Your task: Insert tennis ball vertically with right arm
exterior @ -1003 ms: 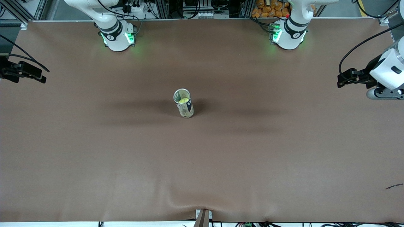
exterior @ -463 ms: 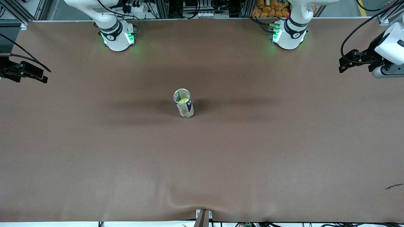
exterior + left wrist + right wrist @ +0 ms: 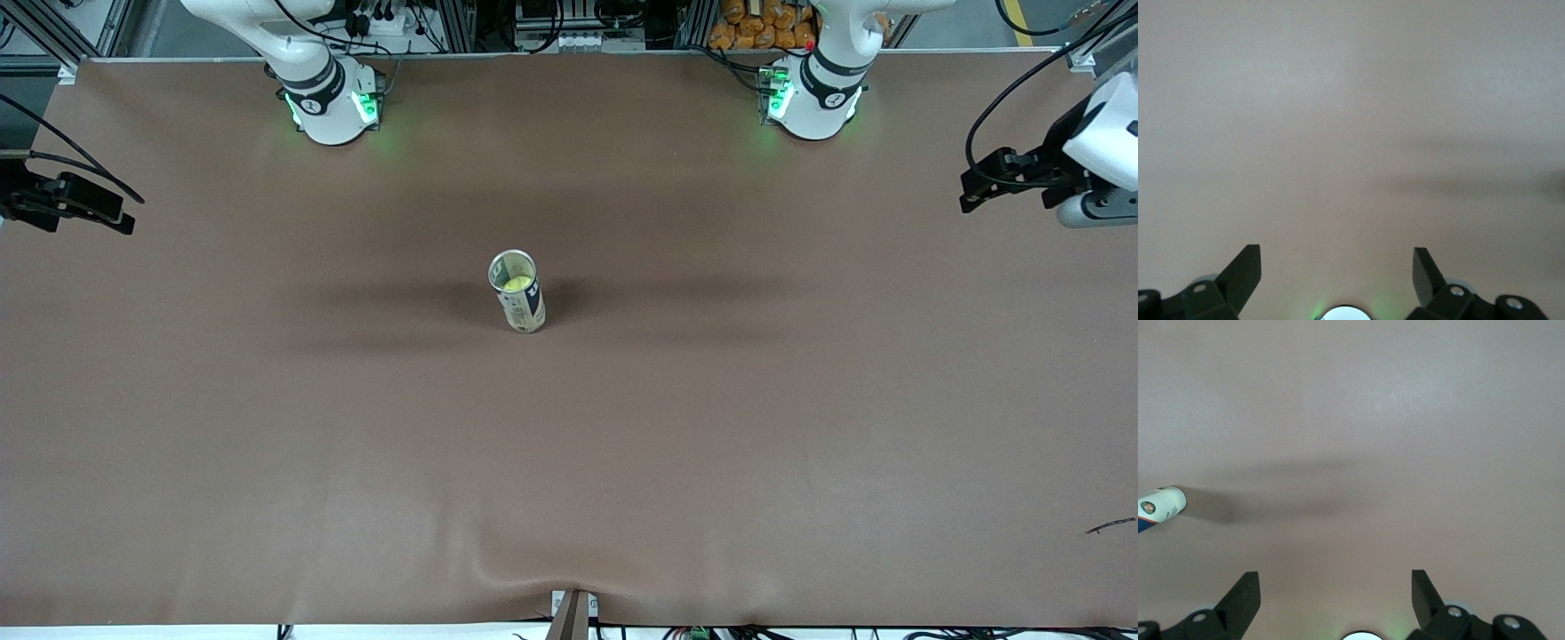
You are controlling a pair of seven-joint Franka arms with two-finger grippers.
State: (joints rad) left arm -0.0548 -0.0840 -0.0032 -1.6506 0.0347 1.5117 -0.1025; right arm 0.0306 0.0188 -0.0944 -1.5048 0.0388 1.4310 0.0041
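A tennis ball can [image 3: 518, 300] stands upright, open end up, in the middle of the brown table [image 3: 711, 444]. A yellow tennis ball [image 3: 517, 283] sits inside it, below the rim. My right gripper [image 3: 107, 212] is open and empty over the table's edge at the right arm's end, well away from the can. In the right wrist view its fingers [image 3: 1241, 593] are spread over bare table, and the can [image 3: 1158, 507] shows at the picture's edge. My left gripper [image 3: 973, 191] is open and empty over the left arm's end of the table. Its fingers [image 3: 1245, 270] show only bare table.
The brown cover is wrinkled at the middle of the edge nearest the front camera [image 3: 569, 578]. A small dark scrap [image 3: 1111, 526] lies near that edge at the left arm's end. Both arm bases [image 3: 329, 107] [image 3: 813, 102] stand along the edge farthest from the camera.
My left gripper has moved toward the bases' edge of the table, staying at its own end. The right gripper, the can and the ball have not visibly moved.
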